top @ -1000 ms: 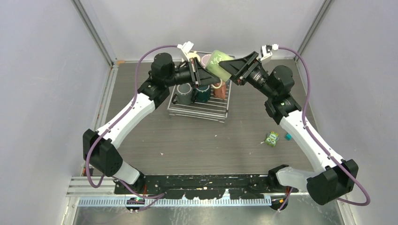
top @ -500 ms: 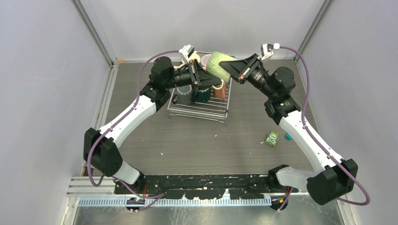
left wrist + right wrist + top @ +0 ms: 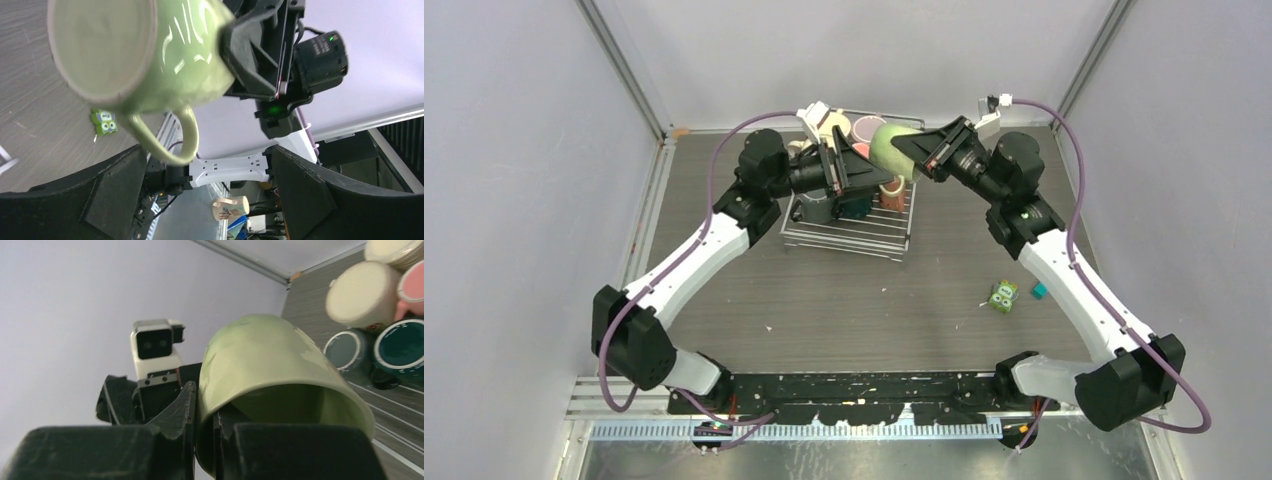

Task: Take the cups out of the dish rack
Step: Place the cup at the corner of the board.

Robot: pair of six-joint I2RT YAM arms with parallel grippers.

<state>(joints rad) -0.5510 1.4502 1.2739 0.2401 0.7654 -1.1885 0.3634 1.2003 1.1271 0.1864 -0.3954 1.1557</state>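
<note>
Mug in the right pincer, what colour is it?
Pale green mug, glossy glaze; the left wrist view shows it best.

**Top external:** high behind the arm bases, looking down over the whole table (image 3: 844, 300) and dish rack (image 3: 849, 238).

**Left wrist:** rolled sideways and close, facing past its own fingers (image 3: 75, 200) at the pale green mug (image 3: 150, 55).

**Right wrist:** nearest, sighting along that mug toward the rack.

All three views share the mug. The top and left-wrist views apparently share the green toy (image 3: 1002, 296).
</note>
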